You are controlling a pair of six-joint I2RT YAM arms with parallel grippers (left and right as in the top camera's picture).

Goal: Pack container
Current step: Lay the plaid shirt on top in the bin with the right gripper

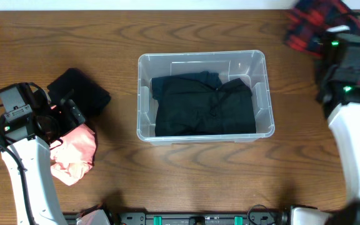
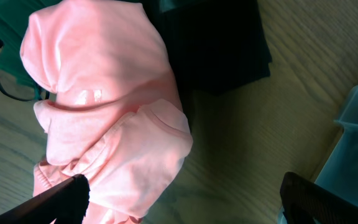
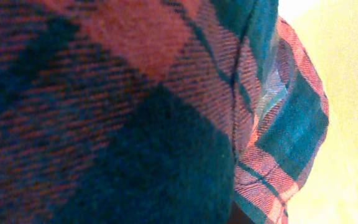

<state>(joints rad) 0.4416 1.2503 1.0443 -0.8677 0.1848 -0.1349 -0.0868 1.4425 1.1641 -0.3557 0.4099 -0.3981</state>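
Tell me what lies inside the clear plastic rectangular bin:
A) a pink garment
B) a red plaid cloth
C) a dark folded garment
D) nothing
C: overhead, a dark folded garment fills the clear plastic rectangular bin; the pink garment lies outside it.

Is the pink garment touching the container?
Apart. The overhead view shows a strip of bare table between the pink garment and the container wall.

The wooden table bears the container, pink garment, black garment, plaid cloth.
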